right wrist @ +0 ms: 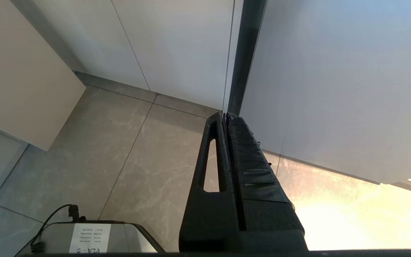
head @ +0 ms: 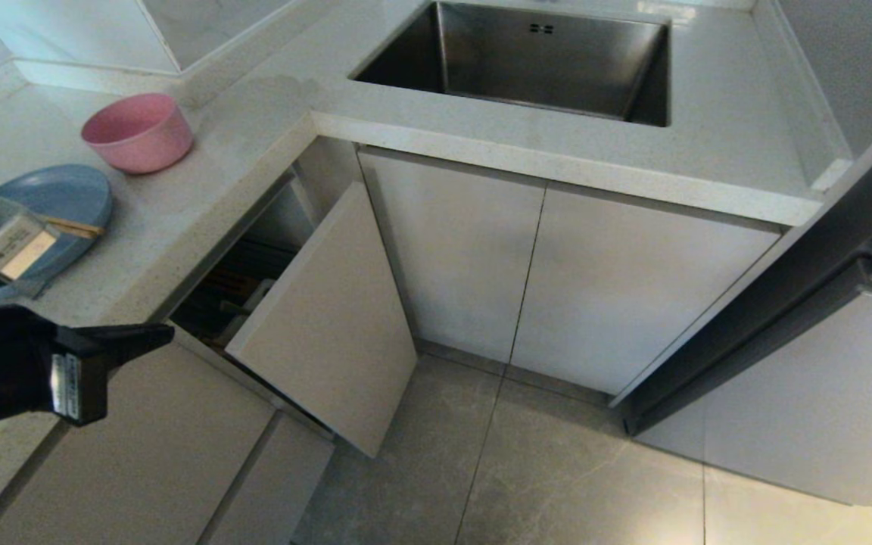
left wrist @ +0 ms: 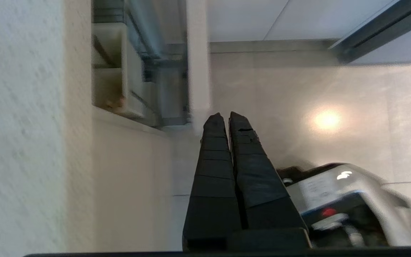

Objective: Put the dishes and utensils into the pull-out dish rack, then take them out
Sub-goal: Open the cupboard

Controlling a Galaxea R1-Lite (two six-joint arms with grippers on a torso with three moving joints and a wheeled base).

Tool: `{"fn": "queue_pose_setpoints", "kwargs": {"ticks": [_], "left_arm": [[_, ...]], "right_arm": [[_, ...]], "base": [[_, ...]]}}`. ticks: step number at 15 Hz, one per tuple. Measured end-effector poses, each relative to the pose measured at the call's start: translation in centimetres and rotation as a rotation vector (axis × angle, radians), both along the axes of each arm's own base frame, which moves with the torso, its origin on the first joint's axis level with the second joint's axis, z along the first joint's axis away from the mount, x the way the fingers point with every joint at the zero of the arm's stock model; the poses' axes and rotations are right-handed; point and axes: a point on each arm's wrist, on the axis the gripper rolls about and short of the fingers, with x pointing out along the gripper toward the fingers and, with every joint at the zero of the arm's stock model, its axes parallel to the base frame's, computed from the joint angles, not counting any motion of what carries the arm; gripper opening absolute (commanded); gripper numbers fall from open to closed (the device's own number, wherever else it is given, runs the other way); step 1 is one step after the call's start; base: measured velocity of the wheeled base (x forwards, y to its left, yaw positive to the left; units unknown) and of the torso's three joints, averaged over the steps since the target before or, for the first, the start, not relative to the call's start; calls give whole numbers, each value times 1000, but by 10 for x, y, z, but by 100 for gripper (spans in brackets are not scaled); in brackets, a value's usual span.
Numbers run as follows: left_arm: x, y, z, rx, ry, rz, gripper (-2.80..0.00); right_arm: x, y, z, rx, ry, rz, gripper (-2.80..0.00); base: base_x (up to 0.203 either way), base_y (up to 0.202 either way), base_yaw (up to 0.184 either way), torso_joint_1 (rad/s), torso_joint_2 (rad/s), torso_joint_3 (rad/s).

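The pull-out dish rack (head: 254,303) is only partly drawn out, so the opening between its beige panel front (head: 330,333) and the countertop (head: 201,219) edge is a narrow dark gap; the overhanging counter covers most of the basket from above. The left gripper (head: 160,334), fingers pressed together, sits just beside this gap, close to the panel's near edge. In front of the cabinet doors (head: 527,280) the floor (head: 527,469) gives wide free room. On the counter, the pink bowl (head: 138,131) and blue plate (head: 57,204) stand well apart from the gap.
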Motion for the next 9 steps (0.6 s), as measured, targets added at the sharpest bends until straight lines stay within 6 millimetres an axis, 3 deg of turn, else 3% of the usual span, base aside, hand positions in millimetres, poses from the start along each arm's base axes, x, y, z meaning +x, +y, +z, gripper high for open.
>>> {"fn": "queue_pose_setpoints", "kwargs": {"ticks": [9], "left_arm": [[37,1,-11,55,48,76,-280]], "right_arm": [[0,0,0,0,0,0,-280]], "base": [[0,0,0,0,0,0]]}}
